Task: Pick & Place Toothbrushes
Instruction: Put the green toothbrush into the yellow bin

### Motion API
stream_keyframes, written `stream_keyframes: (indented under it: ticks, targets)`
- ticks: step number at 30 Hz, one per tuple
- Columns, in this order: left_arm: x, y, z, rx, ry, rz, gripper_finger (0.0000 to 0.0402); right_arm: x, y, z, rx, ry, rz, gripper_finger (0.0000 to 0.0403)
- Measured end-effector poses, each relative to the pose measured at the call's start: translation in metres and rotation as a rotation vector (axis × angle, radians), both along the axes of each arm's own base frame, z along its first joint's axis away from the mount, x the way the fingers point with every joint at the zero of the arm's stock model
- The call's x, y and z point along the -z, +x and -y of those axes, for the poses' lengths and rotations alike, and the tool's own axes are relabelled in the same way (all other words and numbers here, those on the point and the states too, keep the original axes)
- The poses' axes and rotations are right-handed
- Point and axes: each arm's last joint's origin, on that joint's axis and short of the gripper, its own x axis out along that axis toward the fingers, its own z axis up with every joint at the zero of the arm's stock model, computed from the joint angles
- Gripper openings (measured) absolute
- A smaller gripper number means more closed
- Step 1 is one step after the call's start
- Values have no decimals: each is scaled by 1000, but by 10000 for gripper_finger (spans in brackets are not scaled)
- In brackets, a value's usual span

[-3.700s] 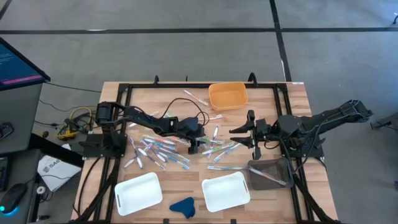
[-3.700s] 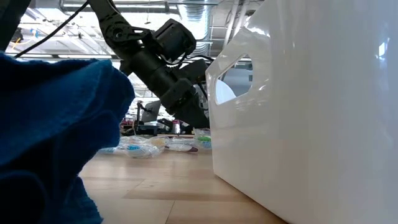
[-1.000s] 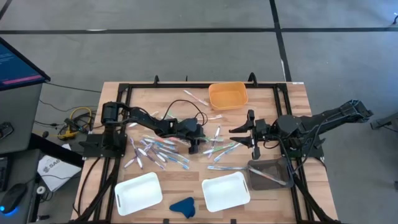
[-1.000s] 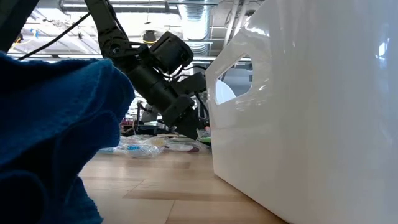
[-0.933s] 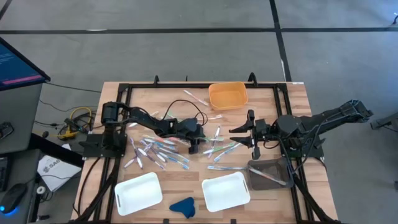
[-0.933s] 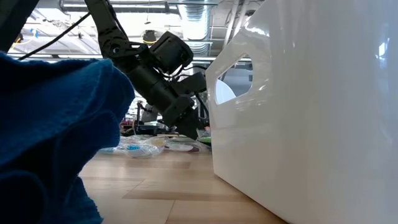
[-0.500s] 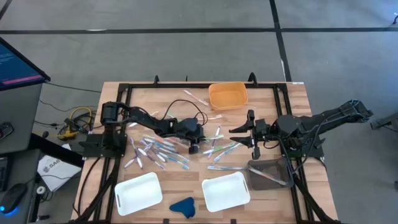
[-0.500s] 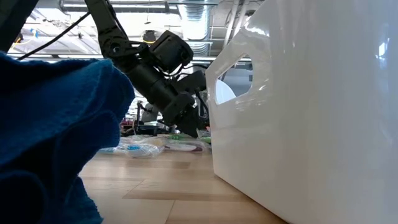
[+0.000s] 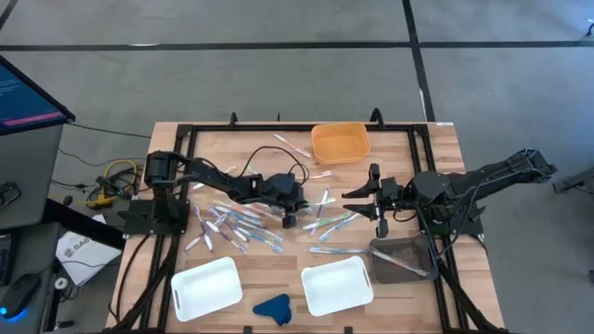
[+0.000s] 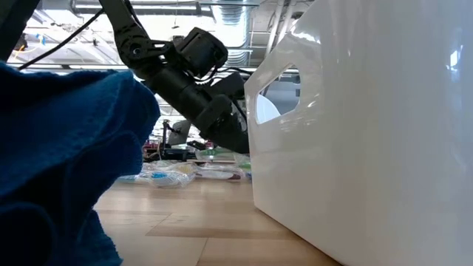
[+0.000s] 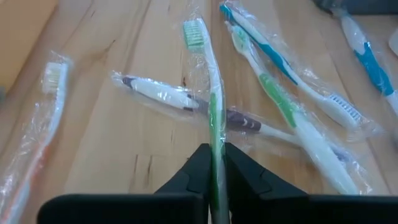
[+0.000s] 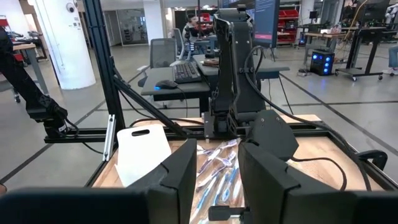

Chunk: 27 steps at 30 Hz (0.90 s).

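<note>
- Wooden table (image 9: 251, 264): toothbrushes (image 9: 237, 223) lie scattered across its middle, in clear wrappers.
- Left gripper (image 11: 216, 186), over the middle of the table, is clamped on a green toothbrush (image 11: 212, 99) by its handle.
- Right gripper (image 9: 374, 196) hangs toward the right edge, fingers parted, holding nothing.

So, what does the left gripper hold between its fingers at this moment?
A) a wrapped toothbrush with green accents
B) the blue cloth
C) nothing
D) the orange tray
A: in the left wrist view the left gripper is closed on the wrapped green toothbrush, whose bristle end points away from it.
</note>
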Motion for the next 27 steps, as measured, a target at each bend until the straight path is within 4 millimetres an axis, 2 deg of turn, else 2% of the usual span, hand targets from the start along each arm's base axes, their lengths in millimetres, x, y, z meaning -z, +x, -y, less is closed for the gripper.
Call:
stream_keyframes:
  ticks: [7, 15, 20, 24, 27]
  targets:
    - [-5, 3, 0, -10, -8, 51, 24, 0, 0, 0, -2, 0, 0, 113]
    - [-38, 26, -19, -71, -13, 187, 20, 0, 0, 0, -2, 4, 0, 113]
    - [-70, 41, -49, -135, 2, 291, 20, 1, -1, -3, -12, 12, -13, 113]
    - [-95, 46, -86, -180, 1, 308, 20, -2, -5, -6, -34, 19, 2, 113]
    - [-109, 42, -116, -192, -6, 283, 20, -4, -10, -8, -53, 20, 4, 113]
